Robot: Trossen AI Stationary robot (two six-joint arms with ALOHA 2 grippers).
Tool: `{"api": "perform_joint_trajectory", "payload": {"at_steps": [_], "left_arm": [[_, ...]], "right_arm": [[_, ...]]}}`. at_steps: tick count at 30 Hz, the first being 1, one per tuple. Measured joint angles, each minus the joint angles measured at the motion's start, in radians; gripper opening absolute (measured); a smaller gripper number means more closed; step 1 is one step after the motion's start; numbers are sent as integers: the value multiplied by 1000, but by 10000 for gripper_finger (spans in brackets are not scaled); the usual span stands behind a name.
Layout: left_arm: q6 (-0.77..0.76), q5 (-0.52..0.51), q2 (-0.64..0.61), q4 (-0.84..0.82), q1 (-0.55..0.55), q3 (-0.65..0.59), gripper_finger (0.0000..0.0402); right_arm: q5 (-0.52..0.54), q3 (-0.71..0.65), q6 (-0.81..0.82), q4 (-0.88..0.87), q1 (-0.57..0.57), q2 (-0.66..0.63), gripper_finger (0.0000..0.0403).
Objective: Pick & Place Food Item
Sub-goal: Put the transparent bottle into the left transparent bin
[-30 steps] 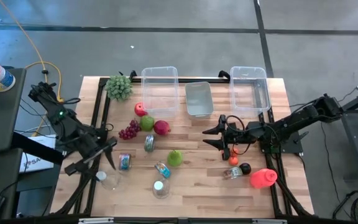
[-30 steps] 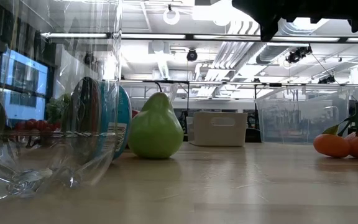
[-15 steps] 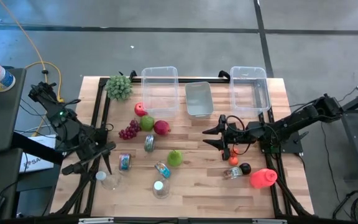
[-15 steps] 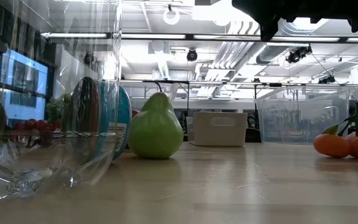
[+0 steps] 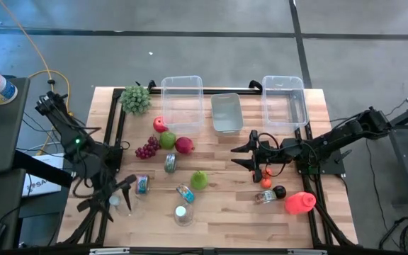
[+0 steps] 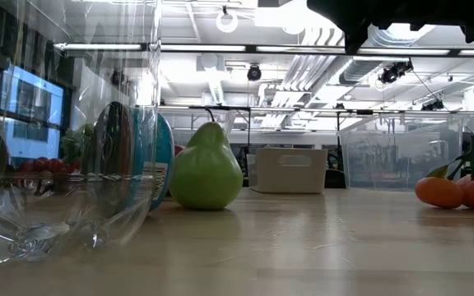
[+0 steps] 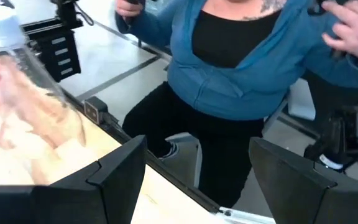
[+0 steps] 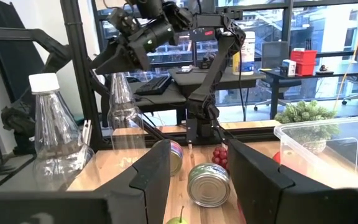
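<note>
While left pincer [image 5: 122, 190] gapes, seemingly empty

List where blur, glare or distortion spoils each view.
Low view: a clear bottle right at the lens warps everything behind it, and ceiling lights glare. Left wrist view: a bottle at the edge is smeared, and the person is soft. Right wrist view: bright windows backlight the far arm. High view: even light, sharp.

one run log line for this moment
left end effector: open, empty, front-left by bottle | right end effector: open, empty, mid-table | green pear: untouched
</note>
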Motion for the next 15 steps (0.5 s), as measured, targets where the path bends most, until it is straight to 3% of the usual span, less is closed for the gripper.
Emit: {"api": "perform_joint_trajectory", "payload": {"at_steps": [15], "left_arm": [[-36,-11,4,-125,-15,0,275]], "right_arm": [[-1,0,1,0,0,0,151]]}}
